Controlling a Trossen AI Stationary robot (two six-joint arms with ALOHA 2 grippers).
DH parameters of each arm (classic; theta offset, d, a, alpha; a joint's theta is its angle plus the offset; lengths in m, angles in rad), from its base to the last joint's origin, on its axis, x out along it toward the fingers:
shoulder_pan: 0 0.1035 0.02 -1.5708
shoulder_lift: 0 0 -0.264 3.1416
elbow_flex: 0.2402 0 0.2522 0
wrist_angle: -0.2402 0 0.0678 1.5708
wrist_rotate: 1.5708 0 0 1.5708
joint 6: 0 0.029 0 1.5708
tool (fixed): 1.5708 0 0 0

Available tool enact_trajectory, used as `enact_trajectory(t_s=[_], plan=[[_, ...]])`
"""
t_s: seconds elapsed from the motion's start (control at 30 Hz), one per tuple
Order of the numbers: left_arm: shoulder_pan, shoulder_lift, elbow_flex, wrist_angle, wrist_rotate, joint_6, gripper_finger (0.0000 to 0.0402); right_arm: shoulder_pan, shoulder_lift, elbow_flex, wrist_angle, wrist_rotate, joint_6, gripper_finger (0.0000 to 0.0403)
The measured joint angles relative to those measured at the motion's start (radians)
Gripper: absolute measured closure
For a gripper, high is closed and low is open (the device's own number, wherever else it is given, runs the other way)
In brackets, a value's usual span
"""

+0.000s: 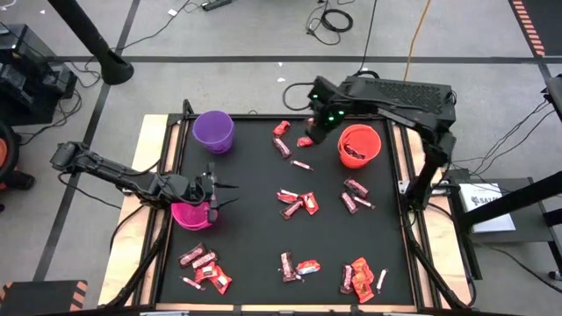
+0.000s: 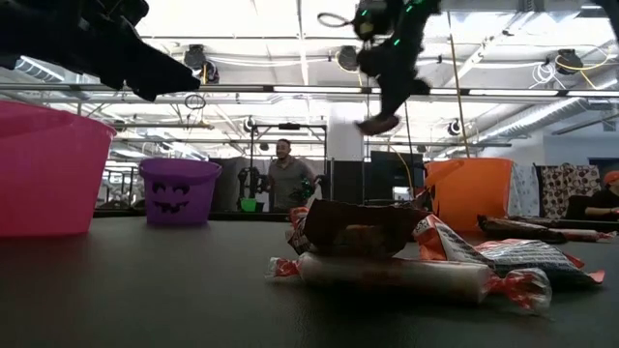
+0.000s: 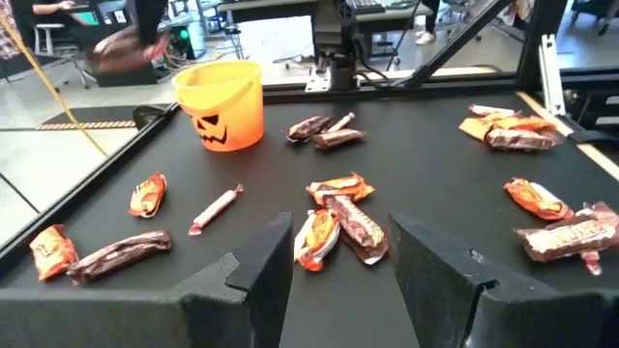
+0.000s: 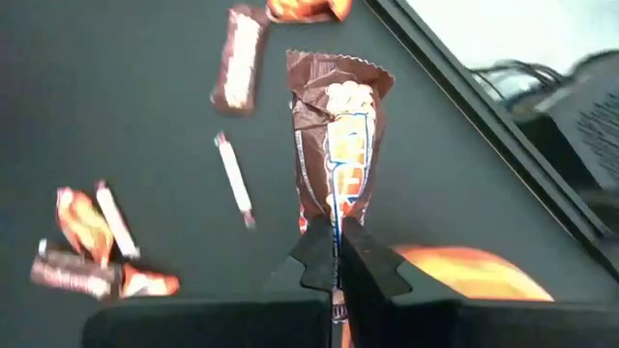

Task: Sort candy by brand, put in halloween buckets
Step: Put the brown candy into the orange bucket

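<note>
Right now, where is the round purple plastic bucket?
In the high view, the round purple plastic bucket stands at the black mat's far left corner, beyond the left gripper and the magenta-pink bucket, with no candy beside it.

I see two dark, jointed arms. The right arm (image 1: 395, 92) has a broad black housing, and green lights glow beside its gripper (image 1: 309, 139). The left arm (image 1: 114, 171) looks slimmer, matte black.
</note>
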Motion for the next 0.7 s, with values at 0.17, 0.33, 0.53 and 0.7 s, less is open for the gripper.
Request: enact_trajectory(t_s=[0.17,0.33,0.53,0.7], plan=[[-0.004,0.0,0.0,0.011,0.015,-0.018,0.0226,0.012,-0.092,-0.016,-0.136,0.072,0.075,0.04],[-0.019,0.0,0.0,0.011,0.033,-0.025,0.0226,0.036,-0.198,-0.159,-0.152,0.132,0.153,0.0399],[-0.037,0.004,0.0,0.01,0.033,-0.026,0.0226,0.023,-0.278,-0.37,-0.146,0.19,0.201,0.0399],[-0.039,0.006,0.0,0.032,0.033,-0.026,0.0226,0.004,-0.285,-0.483,-0.106,0.189,0.204,0.0399]])
